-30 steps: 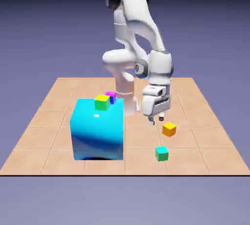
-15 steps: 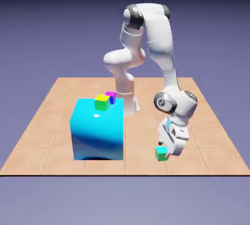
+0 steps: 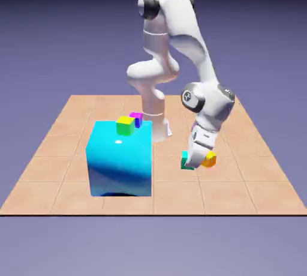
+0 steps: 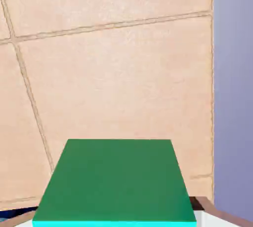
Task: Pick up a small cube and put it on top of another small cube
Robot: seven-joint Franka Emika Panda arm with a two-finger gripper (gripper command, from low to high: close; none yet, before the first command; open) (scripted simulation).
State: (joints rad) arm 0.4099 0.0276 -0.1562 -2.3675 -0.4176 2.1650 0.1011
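In the exterior view, the gripper (image 3: 195, 164) has closed on the teal-green cube (image 3: 185, 161) and carried it from the table's near part to beside the orange cube (image 3: 210, 159), so the pick looks done and stacking probably comes next. The hand view shows its flat, matte green face and bright cyan edge; the tiled tabletop (image 4: 123, 78) is pale and faintly mottled, the big block (image 3: 120, 161) glossy blue with rounded edges.

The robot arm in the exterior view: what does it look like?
A glossy white robot arm with smooth, rounded segments and dark grey round caps at some joints. Its white, angular hand ends in small finger tips. No cables show.
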